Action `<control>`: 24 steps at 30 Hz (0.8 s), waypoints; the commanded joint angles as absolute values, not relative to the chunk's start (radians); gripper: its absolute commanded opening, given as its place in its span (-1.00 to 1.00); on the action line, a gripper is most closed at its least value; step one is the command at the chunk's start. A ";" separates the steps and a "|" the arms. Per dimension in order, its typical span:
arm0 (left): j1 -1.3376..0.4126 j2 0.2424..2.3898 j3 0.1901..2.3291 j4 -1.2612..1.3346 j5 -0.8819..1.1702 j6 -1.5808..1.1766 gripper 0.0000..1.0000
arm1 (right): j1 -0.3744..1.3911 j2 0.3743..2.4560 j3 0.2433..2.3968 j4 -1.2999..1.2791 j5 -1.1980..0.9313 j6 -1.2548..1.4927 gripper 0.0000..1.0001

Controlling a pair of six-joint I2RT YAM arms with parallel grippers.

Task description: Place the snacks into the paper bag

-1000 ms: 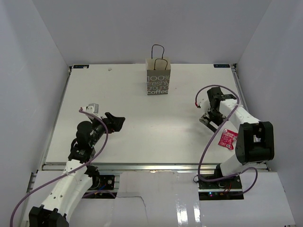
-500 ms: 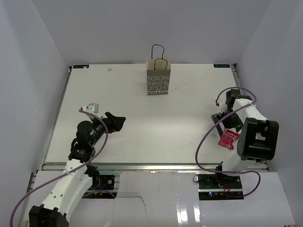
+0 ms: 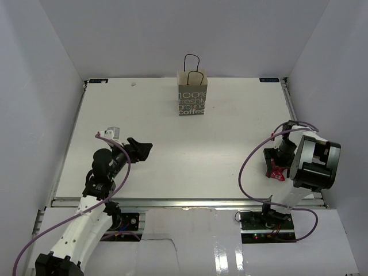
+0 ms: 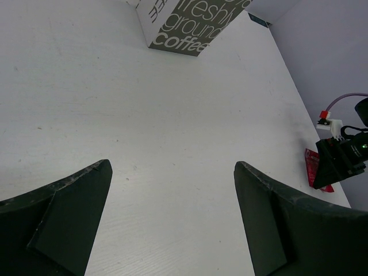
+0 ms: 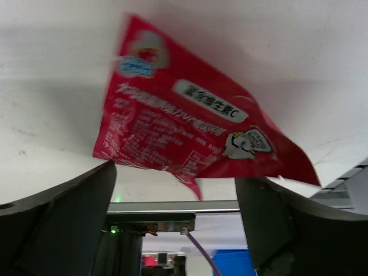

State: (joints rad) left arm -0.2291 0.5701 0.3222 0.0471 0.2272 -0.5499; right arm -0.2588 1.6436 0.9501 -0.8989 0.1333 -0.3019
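My right gripper (image 5: 175,175) hangs spread over the red packet (image 5: 184,129) on the desk (image 5: 52,98); my left gripper (image 4: 172,169) is spread too, facing the bag (image 4: 187,23).

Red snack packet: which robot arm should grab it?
The right one. The right gripper, open, hovers just over the red packet; the left gripper, also open, is far off on the other side.

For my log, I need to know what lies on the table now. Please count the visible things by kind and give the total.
Red snack packet: 1
Paper bag: 1
Total: 2
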 commanded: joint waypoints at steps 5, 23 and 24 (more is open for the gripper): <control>-0.225 0.509 0.318 0.006 0.221 -0.548 0.96 | -0.313 1.756 1.003 -0.847 -0.067 -0.262 0.08; -0.226 0.491 0.362 -0.066 0.213 -0.532 0.96 | -0.299 1.789 1.140 -0.781 -0.429 -0.653 -0.85; -0.225 0.482 0.353 -0.067 0.212 -0.535 0.96 | -0.287 1.793 1.187 -0.788 -0.452 -0.657 -0.85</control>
